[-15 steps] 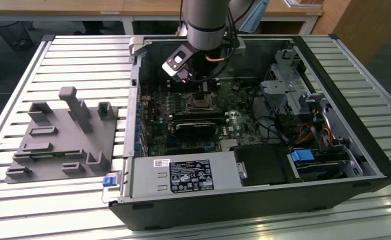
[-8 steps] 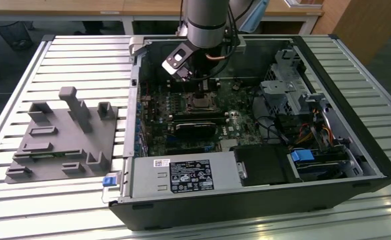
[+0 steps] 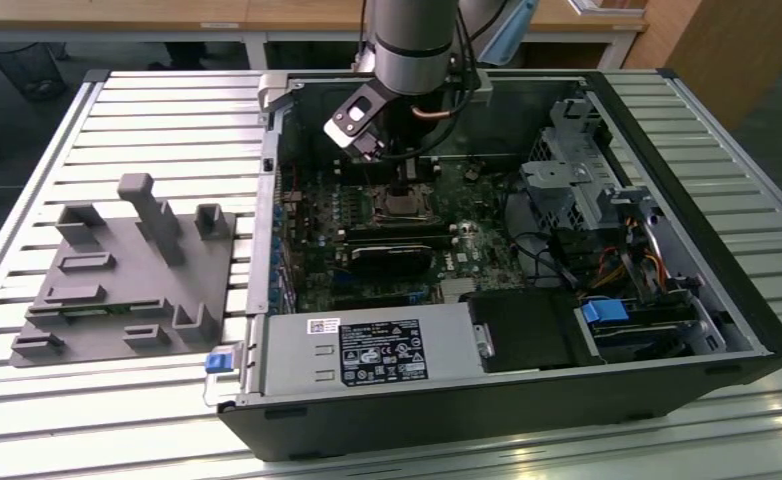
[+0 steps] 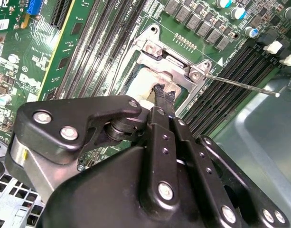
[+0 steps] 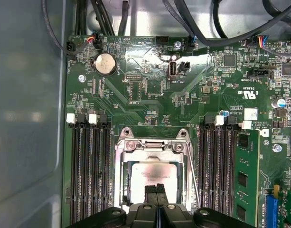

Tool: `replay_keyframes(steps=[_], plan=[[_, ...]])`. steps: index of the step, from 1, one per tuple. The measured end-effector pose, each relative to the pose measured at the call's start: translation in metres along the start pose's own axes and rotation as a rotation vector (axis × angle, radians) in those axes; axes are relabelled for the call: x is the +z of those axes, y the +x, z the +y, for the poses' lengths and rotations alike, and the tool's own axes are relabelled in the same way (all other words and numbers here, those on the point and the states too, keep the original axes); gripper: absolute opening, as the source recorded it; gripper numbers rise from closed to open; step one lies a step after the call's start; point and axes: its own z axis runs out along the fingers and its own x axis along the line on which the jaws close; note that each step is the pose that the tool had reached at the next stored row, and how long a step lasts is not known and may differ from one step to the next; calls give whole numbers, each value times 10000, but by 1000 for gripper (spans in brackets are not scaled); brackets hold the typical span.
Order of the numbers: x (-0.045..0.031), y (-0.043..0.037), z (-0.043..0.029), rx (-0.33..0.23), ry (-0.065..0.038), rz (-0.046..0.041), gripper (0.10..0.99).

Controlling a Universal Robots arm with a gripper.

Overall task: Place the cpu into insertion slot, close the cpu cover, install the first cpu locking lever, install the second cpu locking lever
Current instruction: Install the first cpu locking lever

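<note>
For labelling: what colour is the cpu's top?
The cpu is dull silver, clearest in the first wrist view.

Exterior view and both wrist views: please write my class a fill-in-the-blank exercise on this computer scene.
1. The circuit board is ___ in colour.
2. The cpu in the insertion slot has a ___ metal top.
3. The gripper hangs over the cpu with jaws ___.
4. The grey fixture lies to the exterior view's ___ of the computer case.
Missing words: green, silver, shut, left.

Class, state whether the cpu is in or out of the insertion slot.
In: the cpu lies flat and level inside the insertion slot, its silver top showing.
</note>
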Motion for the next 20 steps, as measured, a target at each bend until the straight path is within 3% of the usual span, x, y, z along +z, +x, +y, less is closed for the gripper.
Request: replay_keyframes(steps=[20], plan=[[-47,1,1,0,0,-1,106]])
